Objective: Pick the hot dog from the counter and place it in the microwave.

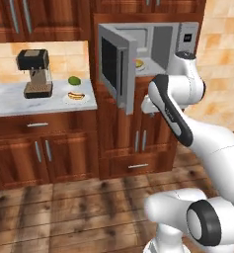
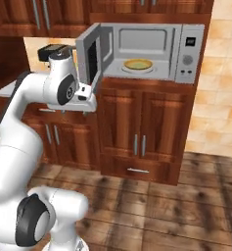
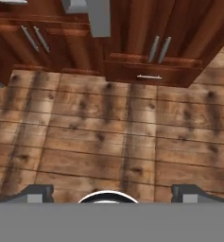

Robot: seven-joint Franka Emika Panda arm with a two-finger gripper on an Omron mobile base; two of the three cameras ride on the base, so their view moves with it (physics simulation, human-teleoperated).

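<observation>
The task is, as I judge it, at its very beginning. The hot dog (image 1: 76,95) lies on a small white plate (image 1: 79,100) on the surface (image 1: 10,99), just in front of the green lime (image 1: 74,80) and to the right of the coffee machine (image 1: 36,73). I have not touched it. The microwave (image 2: 186,49) stands with its door (image 2: 94,56) swung wide open, and the round yellow-green plate (image 2: 138,64) inside carries nothing, so the way in is ready — only the picking, the carrying and the placing are left, which is nearly everything.

My end effector (image 3: 111,193) points down at the wooden floor (image 3: 108,132). Its two tips stand far apart at the bottom of the hand view, with only floor between them, so it is wide open and holds nothing.

Some things are hard to make out. In the right base view my own arm covers the part of the surface where the hot dog should be. In the left base view the hot dog is small — bun and sausage are barely separable. My forearm also hides part of the microwave front there.
</observation>
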